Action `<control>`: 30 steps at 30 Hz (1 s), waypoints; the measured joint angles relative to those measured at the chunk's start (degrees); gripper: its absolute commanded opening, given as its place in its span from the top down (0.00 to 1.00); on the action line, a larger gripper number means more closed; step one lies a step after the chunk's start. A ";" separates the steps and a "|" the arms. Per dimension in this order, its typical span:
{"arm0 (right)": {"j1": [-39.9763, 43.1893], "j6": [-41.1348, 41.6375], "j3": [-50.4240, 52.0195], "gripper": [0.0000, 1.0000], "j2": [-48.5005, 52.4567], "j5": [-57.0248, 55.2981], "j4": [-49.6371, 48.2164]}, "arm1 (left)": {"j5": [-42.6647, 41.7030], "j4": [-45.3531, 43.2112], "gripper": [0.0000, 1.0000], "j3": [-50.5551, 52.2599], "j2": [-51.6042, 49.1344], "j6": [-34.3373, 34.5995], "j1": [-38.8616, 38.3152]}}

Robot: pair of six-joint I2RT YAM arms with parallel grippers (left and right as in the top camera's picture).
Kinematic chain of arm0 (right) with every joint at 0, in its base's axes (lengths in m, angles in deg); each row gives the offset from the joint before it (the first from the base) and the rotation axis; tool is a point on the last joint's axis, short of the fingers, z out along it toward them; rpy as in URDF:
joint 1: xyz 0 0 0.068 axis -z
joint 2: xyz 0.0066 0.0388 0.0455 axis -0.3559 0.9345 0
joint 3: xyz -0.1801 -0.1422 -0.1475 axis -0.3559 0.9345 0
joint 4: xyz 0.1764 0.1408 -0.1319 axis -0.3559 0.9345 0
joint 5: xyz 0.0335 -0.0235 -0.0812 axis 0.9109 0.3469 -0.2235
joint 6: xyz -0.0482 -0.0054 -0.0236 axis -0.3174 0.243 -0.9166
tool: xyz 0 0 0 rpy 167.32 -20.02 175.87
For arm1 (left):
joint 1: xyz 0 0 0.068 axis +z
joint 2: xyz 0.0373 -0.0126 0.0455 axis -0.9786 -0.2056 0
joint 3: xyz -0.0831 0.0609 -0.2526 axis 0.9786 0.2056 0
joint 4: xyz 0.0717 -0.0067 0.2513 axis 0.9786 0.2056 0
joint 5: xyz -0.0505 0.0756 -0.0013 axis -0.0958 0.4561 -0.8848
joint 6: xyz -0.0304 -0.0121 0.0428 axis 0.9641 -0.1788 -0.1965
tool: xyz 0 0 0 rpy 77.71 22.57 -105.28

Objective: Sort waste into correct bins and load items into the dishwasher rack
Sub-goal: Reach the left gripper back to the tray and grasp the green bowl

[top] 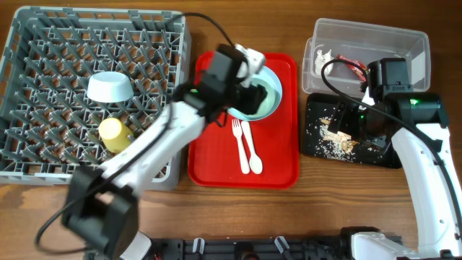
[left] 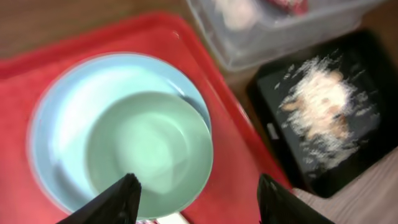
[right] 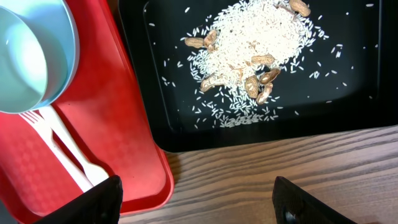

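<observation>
Pale mint-blue bowl: covered overhead from 9 o'clock by the left arm; cropped at 9 o'clock in the right wrist view.
Clear rectangular plastic tub: blurred and cropped at 12 o'clock in the left wrist view; contents cannot be identified.
Shallow black rectangular tray: its 3 o'clock side is masked overhead by the right arm.

A warm brown wooden worktop fills the backdrop, its grain running side to side in the overhead view. Soft, even light falls on it.
</observation>
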 measured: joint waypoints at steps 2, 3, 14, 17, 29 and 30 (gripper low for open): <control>0.00 -0.02 0.00 0.22 0.00 0.00 0.00 | 0.55 -1.03 0.41 0.00 -3.43 0.00 -1.25; 0.00 -0.02 0.00 0.22 0.00 0.00 0.00 | 0.83 -1.25 0.41 0.00 -4.76 0.02 -1.66; 0.00 -0.44 0.00 0.22 0.00 0.00 0.02 | 1.99 -0.66 0.72 0.00 -15.26 0.00 -2.75; 0.00 -0.44 0.00 0.22 0.00 0.00 0.04 | 2.43 -0.72 0.90 0.00 -15.37 0.17 -2.75; 0.00 -0.44 0.00 0.22 0.00 0.00 0.46 | 5.62 -0.66 0.96 -0.39 -13.46 -1.14 -2.73; 0.00 -0.44 0.00 0.22 0.00 0.00 0.46 | 5.66 -0.55 0.96 -0.39 -13.20 -1.11 -2.73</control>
